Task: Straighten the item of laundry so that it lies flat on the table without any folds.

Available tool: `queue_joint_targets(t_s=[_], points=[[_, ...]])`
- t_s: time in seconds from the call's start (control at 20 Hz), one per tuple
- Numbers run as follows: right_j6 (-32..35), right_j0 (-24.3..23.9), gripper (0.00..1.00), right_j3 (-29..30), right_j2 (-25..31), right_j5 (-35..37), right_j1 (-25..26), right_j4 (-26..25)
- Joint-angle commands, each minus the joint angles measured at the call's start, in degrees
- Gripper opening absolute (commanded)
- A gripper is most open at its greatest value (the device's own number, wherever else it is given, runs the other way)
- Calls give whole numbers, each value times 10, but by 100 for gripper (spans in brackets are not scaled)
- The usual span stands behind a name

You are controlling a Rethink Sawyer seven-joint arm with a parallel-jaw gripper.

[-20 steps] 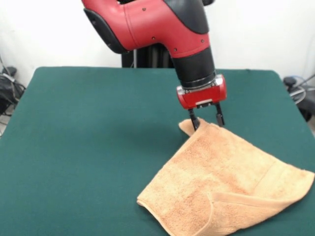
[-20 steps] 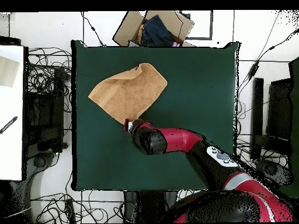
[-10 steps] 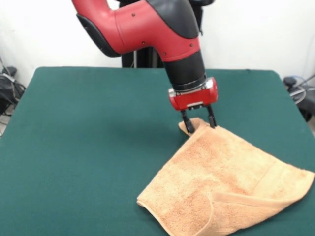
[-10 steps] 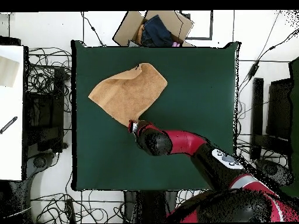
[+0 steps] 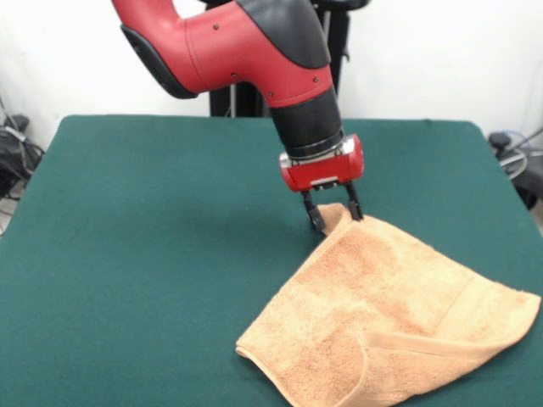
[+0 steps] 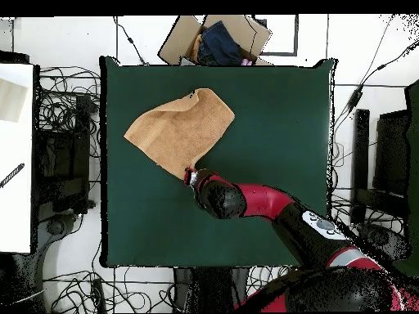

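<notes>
Green table [image 5: 127, 220] below, the gripper [image 5: 332, 216] straddles the towel's [image 5: 382, 314] far corner, apparently to pull folds flat.

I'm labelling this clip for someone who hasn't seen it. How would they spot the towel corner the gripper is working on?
On the green table lies one peach-orange towel. Follow the red arm down to its gripper: the corner sits between its black fingers, the corner farthest back in the front view, unlike the folded-over front edge.
</notes>
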Motion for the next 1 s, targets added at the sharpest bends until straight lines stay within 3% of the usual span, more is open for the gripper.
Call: queue_joint_targets(t_s=[0.05, 0.6, 0.8, 0.85, 1.0], points=[[15, 2, 100, -3, 24, -2, 4, -37], [13, 12, 100, -21, 32, -17, 26, -58], [27, 30, 100, -25, 11, -42, 16, -66], [29, 29, 0, -26, 12, -46, 17, -67], [35, 34, 0, -26, 7, -62, 15, -71]])
